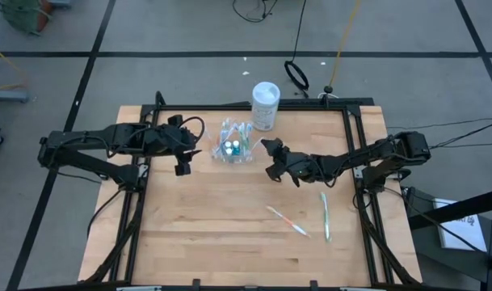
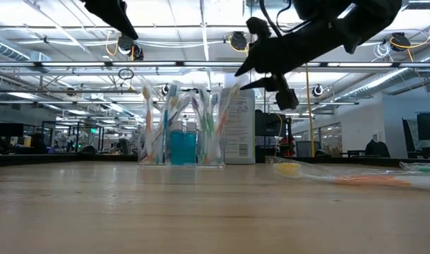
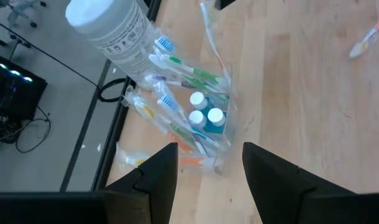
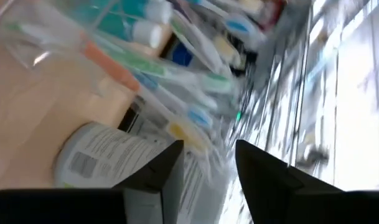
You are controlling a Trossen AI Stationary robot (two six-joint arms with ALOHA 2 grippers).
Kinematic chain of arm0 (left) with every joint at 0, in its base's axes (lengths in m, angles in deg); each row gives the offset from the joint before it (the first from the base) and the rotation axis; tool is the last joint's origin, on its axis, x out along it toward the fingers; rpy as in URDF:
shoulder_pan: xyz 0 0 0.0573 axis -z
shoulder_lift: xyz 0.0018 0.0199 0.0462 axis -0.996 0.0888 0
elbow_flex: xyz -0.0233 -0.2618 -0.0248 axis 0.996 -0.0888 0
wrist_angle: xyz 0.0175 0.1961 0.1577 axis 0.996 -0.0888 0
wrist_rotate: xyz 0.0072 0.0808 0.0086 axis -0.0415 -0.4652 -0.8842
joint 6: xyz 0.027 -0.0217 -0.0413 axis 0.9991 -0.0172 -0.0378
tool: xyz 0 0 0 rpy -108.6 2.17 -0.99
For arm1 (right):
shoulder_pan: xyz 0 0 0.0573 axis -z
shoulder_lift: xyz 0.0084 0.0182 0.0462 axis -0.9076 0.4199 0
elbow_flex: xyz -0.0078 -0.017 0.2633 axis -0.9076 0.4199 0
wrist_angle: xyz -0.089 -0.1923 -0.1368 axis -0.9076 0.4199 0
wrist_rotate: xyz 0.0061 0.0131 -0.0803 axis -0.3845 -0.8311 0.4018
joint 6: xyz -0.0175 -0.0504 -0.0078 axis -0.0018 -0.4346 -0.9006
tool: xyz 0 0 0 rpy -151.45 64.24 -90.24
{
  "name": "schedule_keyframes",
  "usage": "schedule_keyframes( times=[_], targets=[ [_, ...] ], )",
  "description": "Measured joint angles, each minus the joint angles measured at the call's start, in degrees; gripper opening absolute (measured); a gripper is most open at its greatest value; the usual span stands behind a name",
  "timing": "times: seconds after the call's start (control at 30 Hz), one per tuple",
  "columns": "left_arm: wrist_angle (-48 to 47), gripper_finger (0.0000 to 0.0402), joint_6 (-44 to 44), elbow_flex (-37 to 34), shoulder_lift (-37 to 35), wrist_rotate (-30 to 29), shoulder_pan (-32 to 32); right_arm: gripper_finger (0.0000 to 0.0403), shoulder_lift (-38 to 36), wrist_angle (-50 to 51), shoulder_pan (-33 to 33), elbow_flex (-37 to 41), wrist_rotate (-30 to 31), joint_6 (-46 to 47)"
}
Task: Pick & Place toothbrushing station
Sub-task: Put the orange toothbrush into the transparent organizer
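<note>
Your clear cup point(image 1: 236, 149) of toothbrushes point(image 3: 177, 68) and small blue-green bottles stands upright on the worktop point(image 1: 229, 234), between both claws. Right claw point(image 1: 269, 158) hangs just beside it, released, empty. Left claw point(image 1: 183, 160) waits near, released. Two toothbrushes on the worktop point(image 1: 288, 221) lie well apart.

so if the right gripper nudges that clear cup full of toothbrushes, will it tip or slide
The clear cup probably tips before it slides: the toothbrushes stick out well above its rim, so it looks top-heavy. Its thin plastic likely flexes. The white container standing close behind might stop it.
</note>
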Motion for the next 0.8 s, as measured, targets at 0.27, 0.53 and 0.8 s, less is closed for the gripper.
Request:
schedule_keyframes(
  times=[0.27,0.53,0.8],
  targets=[
    [0.0,0.0186,-2.0,0.0,0.0,0.0,0.0,0.0143,0.0,-0.3,-7.0,0.0,21.6,25.4],
    [0.0,0.0186,-2.2,0.0,0.0,0.0,0.0,0.0144,0.0,5.7,-16.4,0.0,36.9,50.4],
    [0.0,0.0186,-2.5,0.0,0.0,0.0,0.0,0.0134,-0.2,12.0,-21.5,0.0,7.5,71.9]
  ],
)
